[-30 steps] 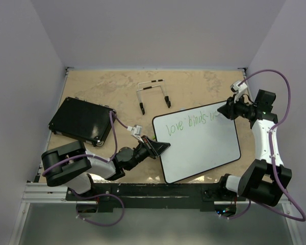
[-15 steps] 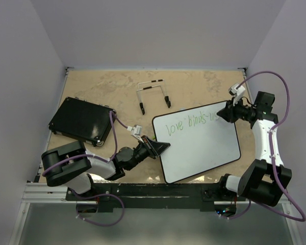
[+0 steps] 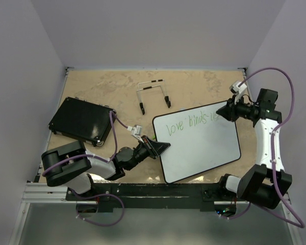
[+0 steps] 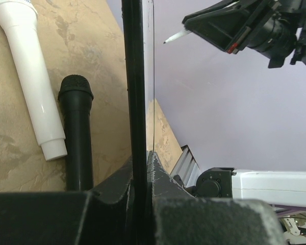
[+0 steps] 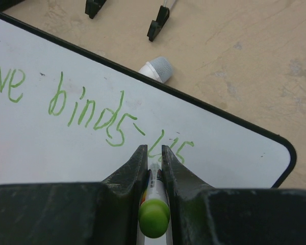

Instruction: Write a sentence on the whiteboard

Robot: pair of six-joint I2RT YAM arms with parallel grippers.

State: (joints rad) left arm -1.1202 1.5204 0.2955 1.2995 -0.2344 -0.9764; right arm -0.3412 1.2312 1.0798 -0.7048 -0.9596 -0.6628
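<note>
The whiteboard (image 3: 201, 148) lies tilted on the table, its black frame (image 4: 135, 76) seen edge-on in the left wrist view. My left gripper (image 3: 162, 147) (image 4: 141, 162) is shut on the board's left edge. On the board (image 5: 66, 148) the green sentence (image 3: 189, 123) (image 5: 94, 109) reads "love binds us" along the top. My right gripper (image 3: 224, 111) (image 5: 153, 153) is shut on a green-capped marker (image 5: 154, 214) at the board's top right corner, just below the last word. The marker's tip (image 4: 173, 37) hangs just off the board.
A black textured pad (image 3: 81, 121) lies at the left. A wire stand (image 3: 153, 94) sits behind the board. A white microphone (image 4: 28, 76) and a black microphone (image 4: 77, 132) lie under the board; the white one's grey head (image 5: 158, 69) pokes out from under it.
My right wrist has shifted slightly up and right at the board's top right corner, with the marker still near the last word. The left arm has not moved.
</note>
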